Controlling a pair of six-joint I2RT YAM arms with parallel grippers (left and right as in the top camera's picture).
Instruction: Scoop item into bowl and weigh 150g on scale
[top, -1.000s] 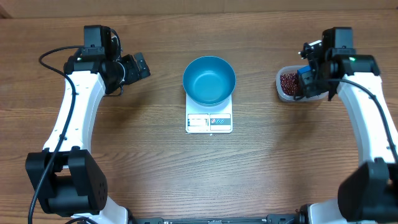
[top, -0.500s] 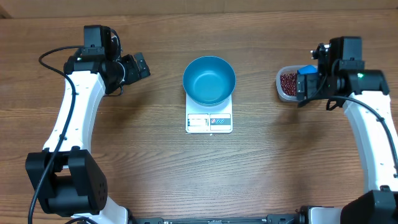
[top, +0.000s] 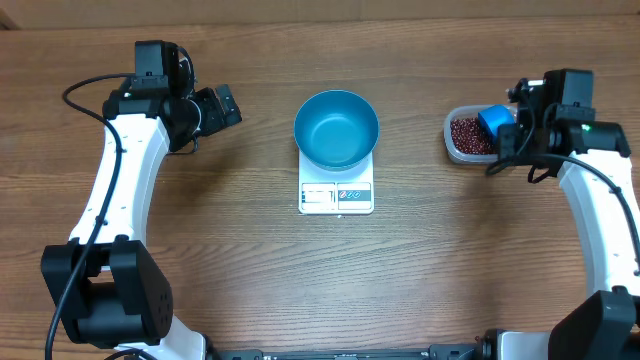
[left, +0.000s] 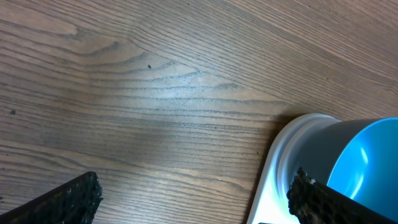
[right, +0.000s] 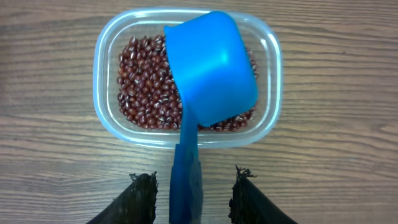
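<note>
Close the right gripper (right: 194, 179), now spread with one finger on each side of the blue scoop (right: 211, 68) handle and bare wood showing in both gaps, squarely across the flat of that handle; no contact visible yet. Centre first, to land both pads together and avoid twisting it.

Mind the scoop's lie: cup seemingly mouth-down over the right part of the clear tub (right: 102, 74), resting on the beans (right: 140, 87), handle sloping out over the tub's near rim toward the wrist. Grip firmly enough to hold against the beans' drag. Roll the cup upright before digging. Push through the heap toward the left side, where beans lie uncovered, rather than hard against the wall of a tub probably light enough to slide on the table (top: 450, 260). Lift level, not heaped, to spare spills on the way across.

Carry well to the left, to the bowl (top: 336, 128), empty and sitting on the scale (top: 336, 197) at the table's middle, display strip toward the near edge, reading too small to make out. Tip slowly there and add in small amounts near the target.

Leave the left gripper (left: 193, 198) alone: jaws wide, holding nothing, off to the left of bowl and scale and apart from both.
</note>
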